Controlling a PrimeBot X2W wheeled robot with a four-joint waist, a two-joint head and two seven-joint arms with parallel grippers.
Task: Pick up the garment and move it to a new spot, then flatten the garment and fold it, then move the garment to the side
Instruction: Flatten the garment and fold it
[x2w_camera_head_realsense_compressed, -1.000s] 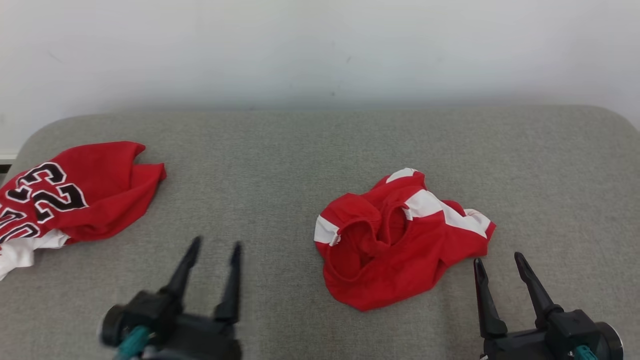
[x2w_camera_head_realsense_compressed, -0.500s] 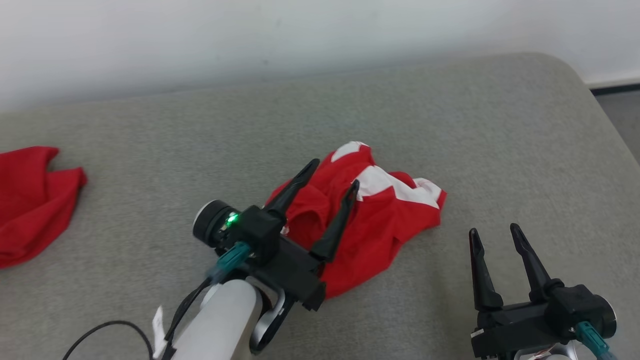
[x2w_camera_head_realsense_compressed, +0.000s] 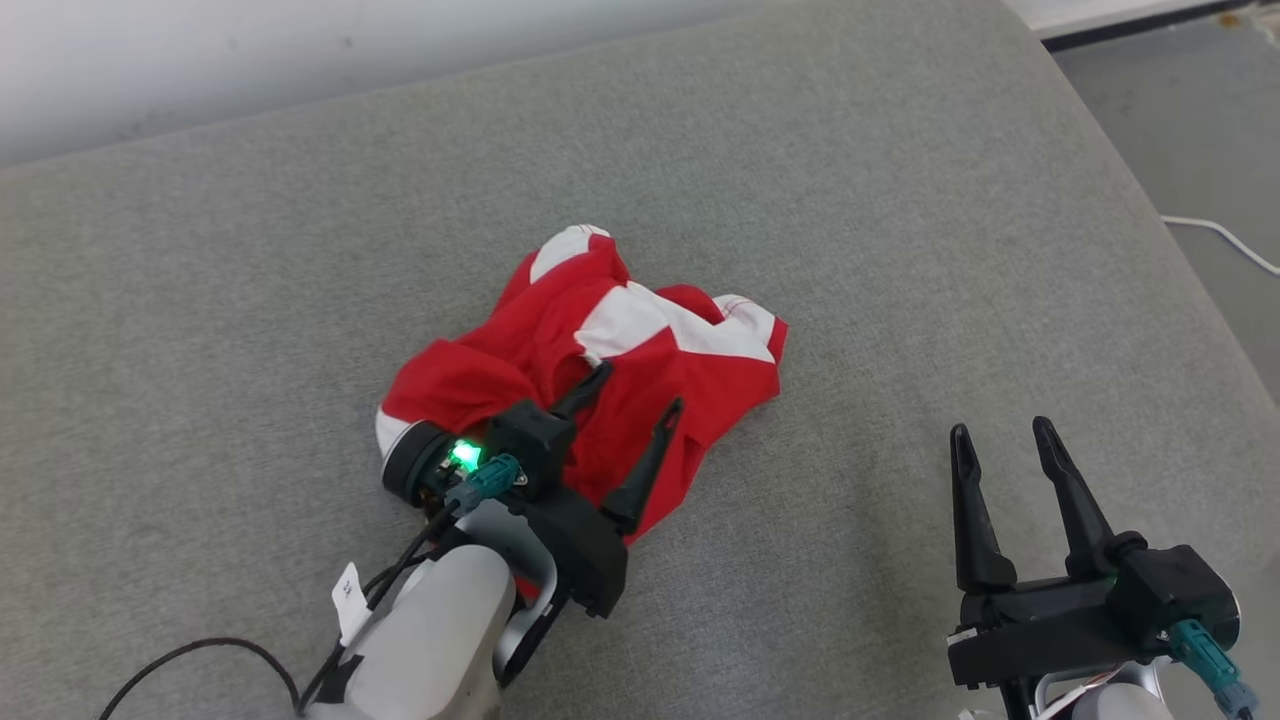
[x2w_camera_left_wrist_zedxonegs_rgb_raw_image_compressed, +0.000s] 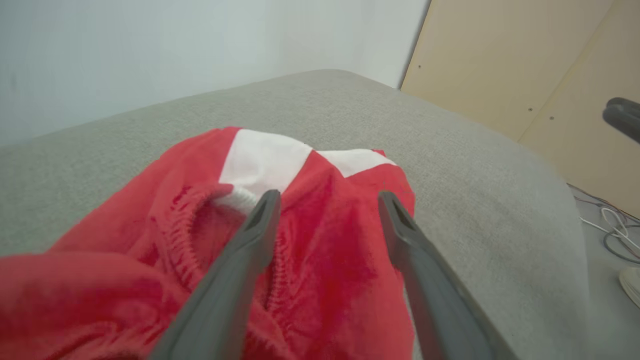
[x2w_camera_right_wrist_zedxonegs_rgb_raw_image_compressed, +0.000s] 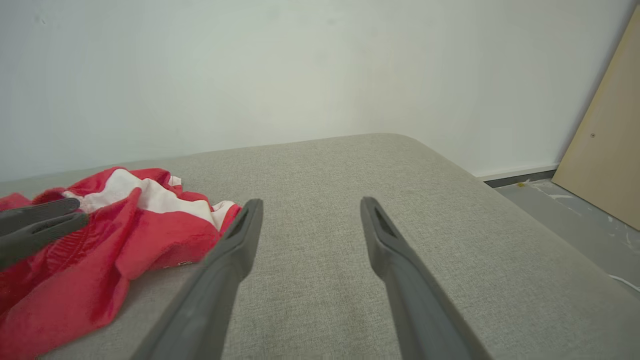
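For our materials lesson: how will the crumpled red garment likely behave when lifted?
Probably floppy: the garment lies in soft crumpled folds, so it should sag from a pinch. Likely light, since the cloth looks thin. Unlikely to roll; it lies slumped on the cushion.

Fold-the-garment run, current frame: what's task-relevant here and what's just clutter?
In the job:
- red-and-white garment, crumpled on the grey cushion
- left gripper, open, fingers over the garment
- right gripper, open, apart from the garment

Just lying about:
- white cable on the floor
- wooden panel
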